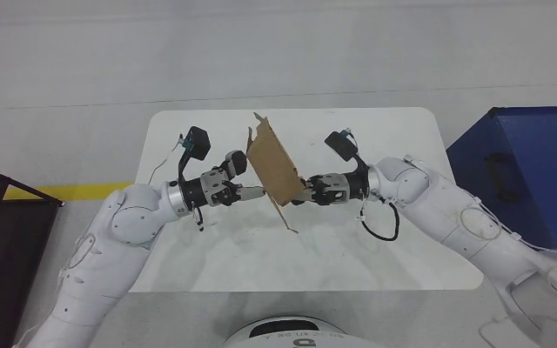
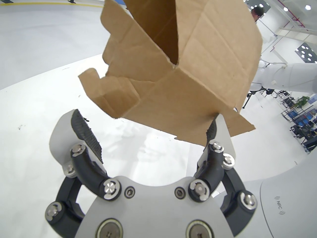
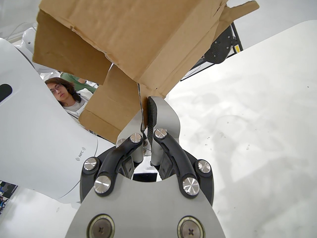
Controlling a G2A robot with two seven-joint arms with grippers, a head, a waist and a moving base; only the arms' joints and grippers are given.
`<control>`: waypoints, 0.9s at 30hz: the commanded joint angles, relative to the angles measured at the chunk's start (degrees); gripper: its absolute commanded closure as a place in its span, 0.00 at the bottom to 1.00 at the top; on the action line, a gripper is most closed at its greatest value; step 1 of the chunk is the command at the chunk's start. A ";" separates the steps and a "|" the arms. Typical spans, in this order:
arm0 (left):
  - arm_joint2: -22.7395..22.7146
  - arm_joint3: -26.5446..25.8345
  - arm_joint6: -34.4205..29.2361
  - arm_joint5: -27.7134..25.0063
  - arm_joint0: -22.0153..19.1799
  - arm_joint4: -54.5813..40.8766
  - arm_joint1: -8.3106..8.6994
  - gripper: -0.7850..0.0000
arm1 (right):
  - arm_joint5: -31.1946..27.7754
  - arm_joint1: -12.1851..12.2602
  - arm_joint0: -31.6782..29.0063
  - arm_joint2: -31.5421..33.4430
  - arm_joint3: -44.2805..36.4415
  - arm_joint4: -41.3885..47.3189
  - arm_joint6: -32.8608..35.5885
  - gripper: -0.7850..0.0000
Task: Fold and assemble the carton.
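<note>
L gripper (image 2: 147, 118) spread wide; R gripper (image 3: 146, 102) pinched tight; pair tip-to-tip, close, prob. same height.

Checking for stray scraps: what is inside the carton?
Through the carton's open end, only bare cardboard walls show, nothing lying in it. Its far end is hidden by its own panels.

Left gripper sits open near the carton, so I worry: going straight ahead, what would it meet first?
The carton: its brown underside lies right ahead of the open left gripper, with one fingertip apparently touching a flap edge.
</note>
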 commanded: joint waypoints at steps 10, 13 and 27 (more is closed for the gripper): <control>-4.59 2.50 -2.07 -6.18 3.02 -9.15 1.04 0.00 | 0.00 0.85 -5.70 7.76 -5.85 -8.12 -3.47 1.00; -5.24 4.00 -4.06 -6.38 2.37 -12.98 1.30 0.00 | 0.00 0.92 -6.68 8.82 -7.01 -10.35 -3.75 1.00; -5.07 6.71 -7.68 -6.42 1.05 -18.35 1.61 0.00 | 0.32 0.91 -6.78 8.86 -7.06 -10.40 -3.99 1.00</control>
